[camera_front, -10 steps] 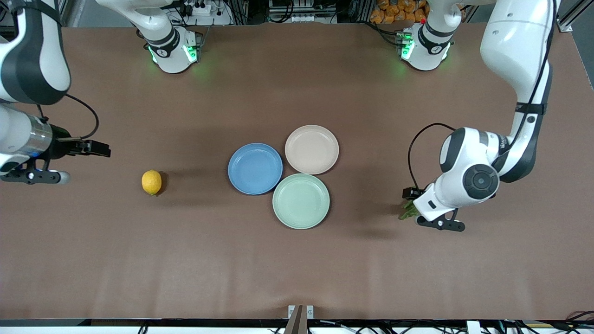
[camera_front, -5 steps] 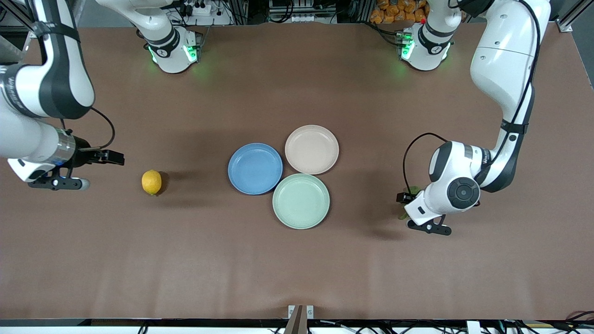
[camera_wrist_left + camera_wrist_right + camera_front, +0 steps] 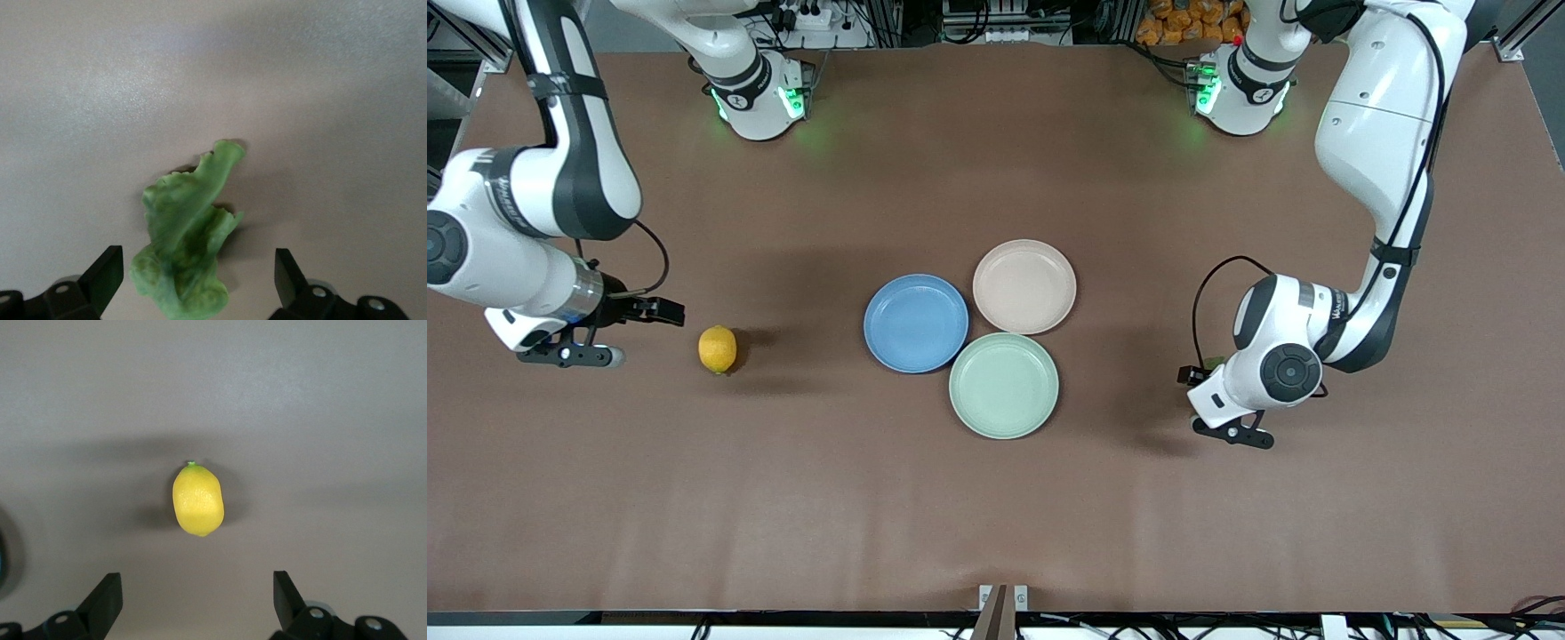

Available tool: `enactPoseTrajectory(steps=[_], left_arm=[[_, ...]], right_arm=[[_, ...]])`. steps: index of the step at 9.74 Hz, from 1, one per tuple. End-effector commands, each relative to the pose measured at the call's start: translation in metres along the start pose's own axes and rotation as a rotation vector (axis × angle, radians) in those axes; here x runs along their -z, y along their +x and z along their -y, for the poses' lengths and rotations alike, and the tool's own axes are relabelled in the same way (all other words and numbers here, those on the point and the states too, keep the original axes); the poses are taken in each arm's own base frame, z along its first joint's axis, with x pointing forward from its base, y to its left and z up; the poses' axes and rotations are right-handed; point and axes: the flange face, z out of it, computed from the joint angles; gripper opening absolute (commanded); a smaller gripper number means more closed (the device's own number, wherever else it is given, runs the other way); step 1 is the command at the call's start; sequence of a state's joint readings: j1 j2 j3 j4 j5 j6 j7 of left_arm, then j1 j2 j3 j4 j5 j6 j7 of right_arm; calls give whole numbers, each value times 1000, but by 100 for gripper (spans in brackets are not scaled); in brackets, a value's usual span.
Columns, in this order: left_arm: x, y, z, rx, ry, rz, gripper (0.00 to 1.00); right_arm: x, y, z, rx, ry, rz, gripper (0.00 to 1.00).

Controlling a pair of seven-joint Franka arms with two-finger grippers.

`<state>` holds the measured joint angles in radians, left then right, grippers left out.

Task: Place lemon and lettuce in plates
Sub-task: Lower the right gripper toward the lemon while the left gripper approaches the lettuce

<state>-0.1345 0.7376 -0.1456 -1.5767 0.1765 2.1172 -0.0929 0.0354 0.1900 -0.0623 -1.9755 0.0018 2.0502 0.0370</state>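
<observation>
Wrist views: left gripper (image 3: 193,280), right gripper (image 3: 193,603) spread wide (empty).

Bare table (image 3: 783,498) lies all round the lemon (image 3: 718,348) – nothing crowds it. The lettuce (image 3: 187,240) also has open cloth on every side. Three plates touch in a tight cluster mid-table – blue plate (image 3: 916,323), beige-pink plate (image 3: 1024,286), mint-green plate (image 3: 1004,385) – with no gap to pass between them.

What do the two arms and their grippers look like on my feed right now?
Both are glossy white arms with dark grey joint bands, round dark joint caps, black cables looping at the wrists and green lights at the bases. The left gripper and right gripper have black angular fingers.
</observation>
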Motion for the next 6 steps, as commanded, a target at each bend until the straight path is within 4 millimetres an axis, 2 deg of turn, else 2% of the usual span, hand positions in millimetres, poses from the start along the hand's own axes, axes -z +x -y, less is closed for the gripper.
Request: enactPoseTrajectory(steps=[1,4,5,6], left_arm=[[-14,2,4,-62,55,12,100],[-19,2,3,-66,58,19,100],[-19,2,4,-64,58,17,61],[-18,2,3,-51,58,17,1]], right_arm=[[-23,-7,0,-18,3,-18,100],[-53,-3,3,-14,-1,-17,100],[-67,-1,3,-13,-2,-22,100],[-79,-3,6,-7,-2,-30,100]])
